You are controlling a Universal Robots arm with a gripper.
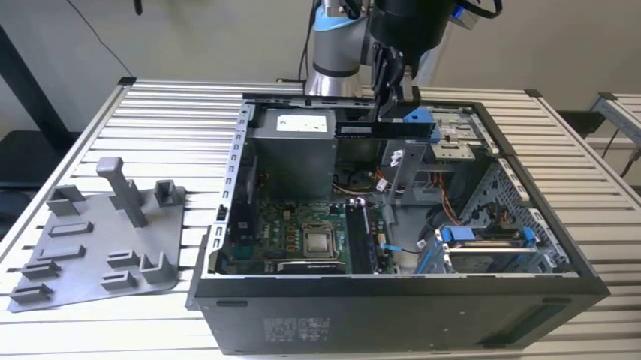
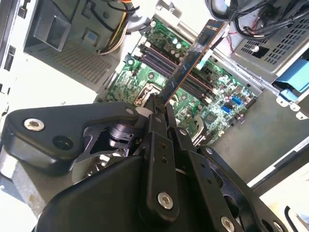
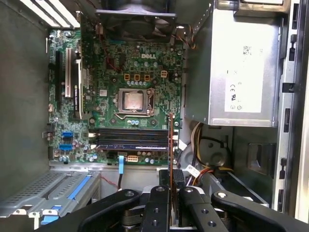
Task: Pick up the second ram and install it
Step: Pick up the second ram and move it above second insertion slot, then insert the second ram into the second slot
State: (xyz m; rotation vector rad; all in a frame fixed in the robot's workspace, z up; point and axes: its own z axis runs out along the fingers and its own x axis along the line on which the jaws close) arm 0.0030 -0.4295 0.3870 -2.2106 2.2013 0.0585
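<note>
Partly inside tool (image 2: 158, 104), second ram (image 2: 193, 59)

End effector (image 1: 395, 112) hangs clear between power supply (image 1: 290, 154) and drive cage (image 1: 461, 142).
</note>
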